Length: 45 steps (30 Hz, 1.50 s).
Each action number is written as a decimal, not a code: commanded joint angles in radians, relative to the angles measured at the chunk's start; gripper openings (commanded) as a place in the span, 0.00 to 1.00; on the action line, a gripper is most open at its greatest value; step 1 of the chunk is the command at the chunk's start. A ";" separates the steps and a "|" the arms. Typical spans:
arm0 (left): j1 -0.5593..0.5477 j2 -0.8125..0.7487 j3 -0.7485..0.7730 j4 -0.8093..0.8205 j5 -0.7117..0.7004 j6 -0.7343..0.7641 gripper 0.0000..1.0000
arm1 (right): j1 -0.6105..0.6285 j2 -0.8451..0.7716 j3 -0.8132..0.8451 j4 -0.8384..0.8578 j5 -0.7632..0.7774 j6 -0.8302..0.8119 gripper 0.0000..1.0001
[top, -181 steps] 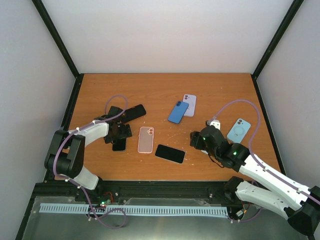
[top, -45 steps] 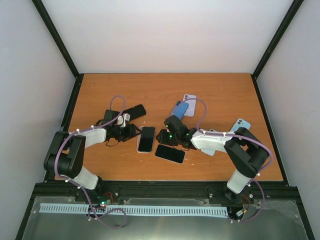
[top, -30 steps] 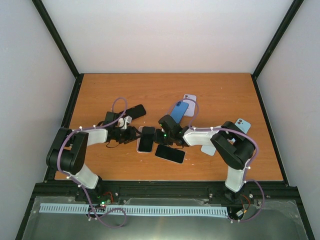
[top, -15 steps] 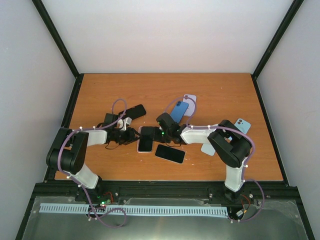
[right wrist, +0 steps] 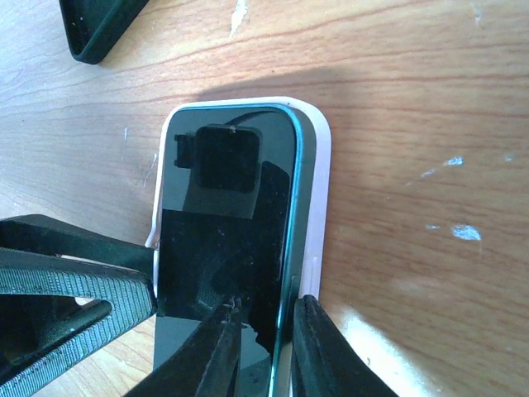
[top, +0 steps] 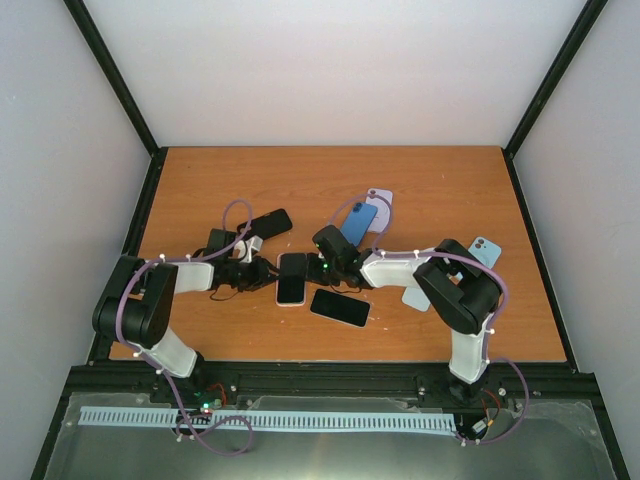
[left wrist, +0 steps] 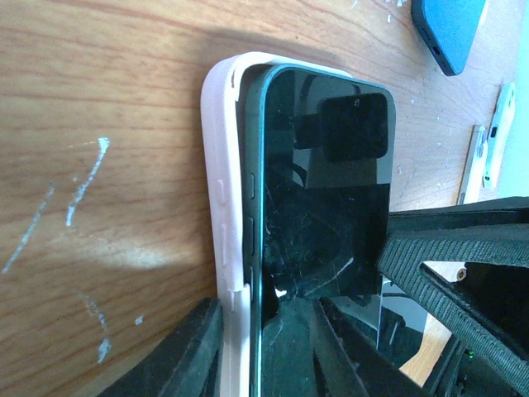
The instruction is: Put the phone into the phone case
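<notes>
Wooden table (top: 450, 180) between white walls carries everything. The phone (top: 291, 277) lies screen-up in the middle of it, inside the pale pink phone case (left wrist: 221, 190). As I judge, it is not fully seated: in the right wrist view its teal edge stands a little above the case wall on one long side. So you are in the seating step.

Your left gripper (left wrist: 263, 324) has narrow fingers astride the case wall and the phone's edge on one long side. Your right gripper (right wrist: 266, 318) has also narrow fingers, over the opposite long edge. Whether either one pinches or only presses, I cannot tell.

The next move asks for a gentle push downward on the raised edge, while the other side keeps the case from sliding. Too much sideways force could lift the phone out.

Around you, a black phone (top: 339, 307) lies just beside the case on the near side. A blue phone (top: 356, 223) and a lilac phone (top: 378, 199) lie behind the right arm, and a black case (top: 270, 223) behind the left. The two grippers are very near each other, so take care they do not collide.
</notes>
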 commanded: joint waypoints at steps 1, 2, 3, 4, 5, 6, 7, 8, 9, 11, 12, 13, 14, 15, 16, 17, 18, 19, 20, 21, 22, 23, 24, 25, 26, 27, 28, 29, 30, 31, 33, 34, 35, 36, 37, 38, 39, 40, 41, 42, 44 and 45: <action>-0.039 -0.013 -0.007 0.058 0.093 -0.032 0.27 | 0.022 0.030 0.032 0.086 -0.049 0.032 0.19; -0.045 -0.016 -0.008 0.057 0.089 -0.036 0.27 | 0.024 0.034 0.036 0.078 -0.044 0.032 0.19; -0.049 -0.018 -0.008 0.054 0.083 -0.037 0.26 | 0.024 0.040 0.042 0.067 -0.038 0.031 0.19; -0.052 -0.018 -0.008 0.052 0.079 -0.038 0.25 | 0.024 0.045 0.050 0.050 -0.032 0.026 0.19; -0.053 -0.016 -0.010 0.053 0.077 -0.040 0.23 | 0.024 0.049 0.055 0.034 -0.026 0.018 0.19; -0.054 -0.014 -0.012 0.053 0.075 -0.043 0.21 | 0.023 0.049 0.062 0.024 -0.020 0.007 0.19; -0.054 -0.012 -0.016 0.055 0.074 -0.046 0.20 | 0.024 0.048 0.065 0.016 -0.011 -0.003 0.19; -0.054 -0.012 -0.020 0.057 0.072 -0.048 0.20 | 0.025 0.043 0.065 0.010 -0.003 -0.014 0.19; -0.055 -0.015 -0.026 0.059 0.068 -0.052 0.20 | 0.024 0.039 0.066 0.008 0.000 -0.025 0.19; -0.054 -0.018 -0.033 0.066 0.063 -0.059 0.20 | 0.025 0.033 0.071 0.002 0.003 -0.055 0.19; -0.055 -0.020 -0.035 0.069 0.062 -0.062 0.20 | 0.025 0.031 0.070 0.002 0.004 -0.061 0.19; -0.054 -0.023 -0.035 0.072 0.063 -0.065 0.20 | 0.025 0.032 0.069 0.001 0.004 -0.064 0.18; -0.054 -0.025 -0.036 0.073 0.063 -0.068 0.20 | 0.025 0.037 0.065 0.001 0.004 -0.063 0.18; -0.055 -0.029 -0.035 0.072 0.063 -0.070 0.20 | 0.025 0.043 0.061 0.001 0.002 -0.061 0.18; -0.055 -0.035 -0.035 0.068 0.059 -0.072 0.21 | 0.024 0.051 0.056 0.000 0.001 -0.060 0.17; -0.054 -0.042 -0.035 0.063 0.053 -0.073 0.23 | 0.025 0.052 0.053 -0.008 0.003 -0.064 0.16; -0.055 -0.052 -0.035 0.056 0.044 -0.074 0.25 | 0.025 0.045 0.052 -0.022 0.016 -0.070 0.16; -0.054 -0.064 -0.036 0.045 0.034 -0.074 0.27 | 0.024 0.032 0.049 -0.039 0.034 -0.083 0.16; -0.053 -0.075 -0.037 0.034 0.022 -0.074 0.29 | 0.024 0.010 0.045 -0.055 0.056 -0.094 0.17; -0.054 -0.087 -0.037 0.024 0.010 -0.072 0.31 | 0.023 -0.015 0.039 -0.068 0.072 -0.105 0.19; -0.054 -0.096 -0.038 0.015 -0.005 -0.073 0.32 | 0.022 -0.039 0.033 -0.074 0.079 -0.113 0.22; -0.054 -0.105 -0.039 0.011 -0.010 -0.075 0.32 | 0.019 -0.063 0.025 -0.074 0.077 -0.117 0.26; -0.054 -0.110 -0.041 0.010 -0.018 -0.077 0.33 | 0.017 -0.082 0.016 -0.069 0.070 -0.120 0.29; -0.054 -0.112 -0.041 0.011 -0.023 -0.081 0.33 | 0.016 -0.094 0.010 -0.066 0.061 -0.119 0.33; -0.053 -0.112 -0.041 0.013 -0.026 -0.086 0.34 | 0.016 -0.099 0.004 -0.064 0.051 -0.113 0.38; -0.053 -0.108 -0.041 0.017 -0.027 -0.090 0.34 | 0.016 -0.100 -0.001 -0.059 0.041 -0.106 0.41; -0.052 -0.106 -0.042 0.021 -0.026 -0.092 0.34 | 0.016 -0.099 -0.007 -0.052 0.030 -0.097 0.44; -0.051 -0.104 -0.041 0.021 -0.026 -0.095 0.34 | 0.016 -0.097 -0.017 -0.041 0.024 -0.084 0.46; -0.051 -0.103 -0.040 0.021 -0.027 -0.096 0.34 | 0.017 -0.094 -0.027 -0.026 0.017 -0.075 0.48; -0.051 -0.103 -0.040 0.020 -0.030 -0.094 0.34 | 0.016 -0.089 -0.037 -0.013 0.011 -0.066 0.50; -0.051 -0.103 -0.037 0.008 -0.043 -0.086 0.34 | 0.016 -0.071 -0.040 0.003 0.001 -0.052 0.51; -0.051 -0.104 -0.035 -0.001 -0.050 -0.079 0.34 | 0.016 -0.064 -0.042 0.011 -0.007 -0.047 0.51; -0.051 -0.103 -0.036 -0.006 -0.056 -0.075 0.34 | 0.016 -0.056 -0.041 0.019 -0.016 -0.041 0.51; -0.051 -0.102 -0.037 -0.011 -0.060 -0.070 0.34 | 0.016 -0.048 -0.040 0.023 -0.022 -0.034 0.51; -0.051 -0.101 -0.038 -0.014 -0.064 -0.067 0.35 | 0.016 -0.041 -0.039 0.027 -0.022 -0.027 0.51; -0.051 -0.099 -0.039 -0.015 -0.067 -0.065 0.35 | 0.016 -0.035 -0.039 0.031 -0.022 -0.020 0.51; -0.051 -0.095 -0.042 -0.014 -0.069 -0.063 0.36 | 0.017 -0.028 -0.041 0.035 -0.021 -0.014 0.52; -0.051 -0.090 -0.044 -0.012 -0.069 -0.062 0.37 | 0.017 -0.021 -0.041 0.044 -0.024 -0.010 0.53; -0.051 -0.085 -0.048 -0.006 -0.066 -0.062 0.37 | 0.017 -0.012 -0.040 0.058 -0.035 -0.007 0.54; -0.051 -0.081 -0.053 0.005 -0.063 -0.062 0.37 | 0.017 -0.003 -0.039 0.067 -0.046 0.001 0.55; -0.051 -0.071 -0.062 0.023 -0.054 -0.066 0.36 | 0.017 0.011 -0.040 0.084 -0.063 0.017 0.57; -0.051 -0.065 -0.066 0.033 -0.048 -0.068 0.35 | 0.017 0.016 -0.042 0.092 -0.068 0.026 0.58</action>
